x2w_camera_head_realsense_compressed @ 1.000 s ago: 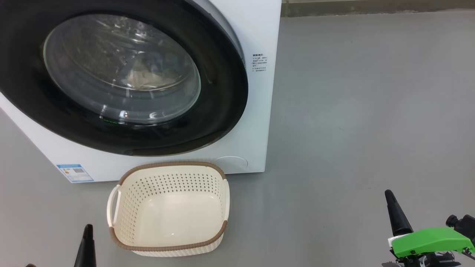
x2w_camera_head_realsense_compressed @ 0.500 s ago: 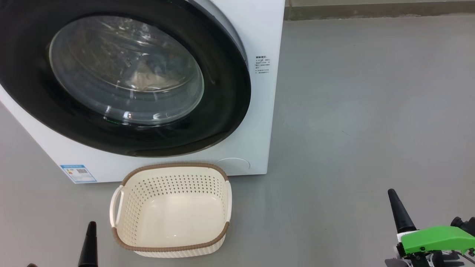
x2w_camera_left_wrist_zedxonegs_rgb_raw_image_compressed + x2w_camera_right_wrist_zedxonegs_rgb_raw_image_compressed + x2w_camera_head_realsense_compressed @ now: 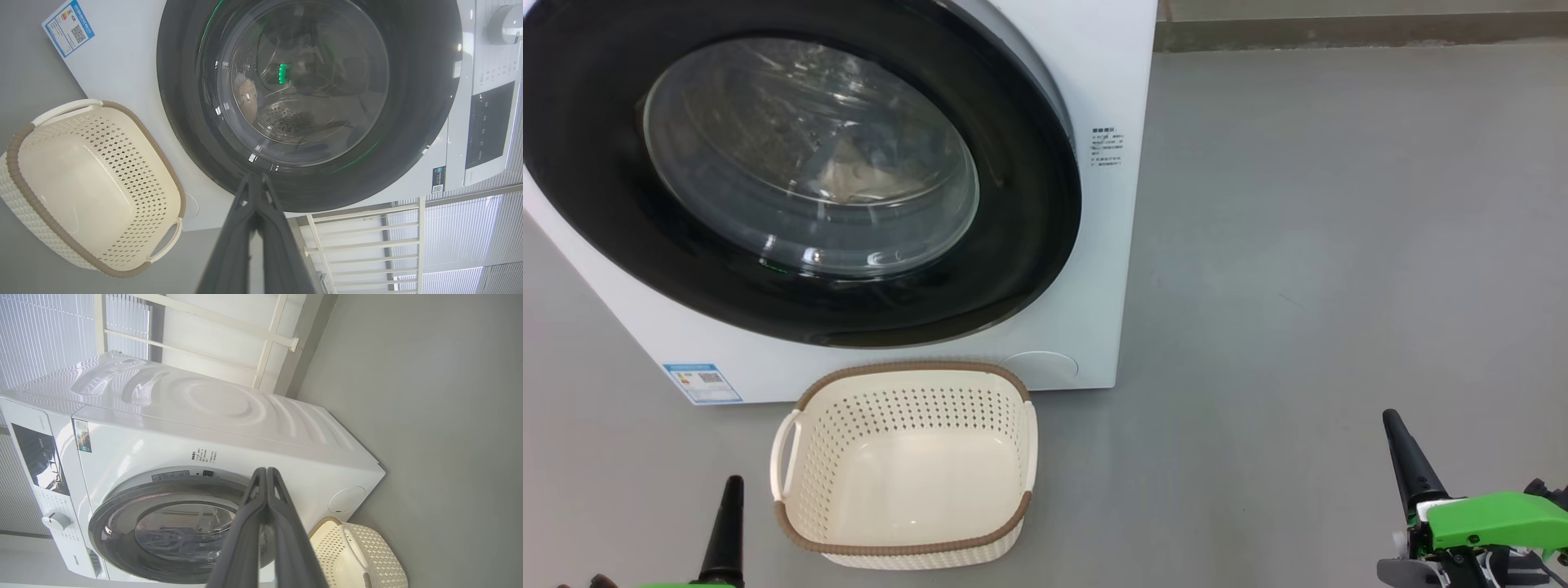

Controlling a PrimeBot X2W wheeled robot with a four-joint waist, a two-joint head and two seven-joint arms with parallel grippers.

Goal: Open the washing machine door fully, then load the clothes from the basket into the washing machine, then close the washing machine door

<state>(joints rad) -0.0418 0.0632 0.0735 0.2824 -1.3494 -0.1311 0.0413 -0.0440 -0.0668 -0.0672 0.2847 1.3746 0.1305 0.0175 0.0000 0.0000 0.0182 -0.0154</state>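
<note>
The washing machine (image 3: pixel 1111 82) stands in front of me with the washing machine door (image 3: pixel 809 163) shut against its front. Through the glass I see the clothes (image 3: pixel 849 175) lying in the drum, pale and blurred. The basket (image 3: pixel 907 549) sits on the floor just below the door, with nothing in it. My left gripper (image 3: pixel 731 523) is shut, low at the basket's left, touching nothing. My right gripper (image 3: pixel 1409 465) is shut too, far off to the right over bare floor. In the left wrist view the left gripper (image 3: pixel 254 179) points at the door (image 3: pixel 302 81); in the right wrist view the right gripper (image 3: pixel 266 473) points at the machine (image 3: pixel 245 428).
Grey floor (image 3: pixel 1339 245) stretches to the right of the machine. A blue label sticker (image 3: pixel 703 382) is at the machine's lower left corner. The control panel (image 3: pixel 486 126) and a dial (image 3: pixel 504 23) are above the door. A white railing (image 3: pixel 367 241) and blinds stand behind the machine.
The whole head view has slid slightly right and down, a camera move. Both grippers stay shut and low; door and basket have not moved.
</note>
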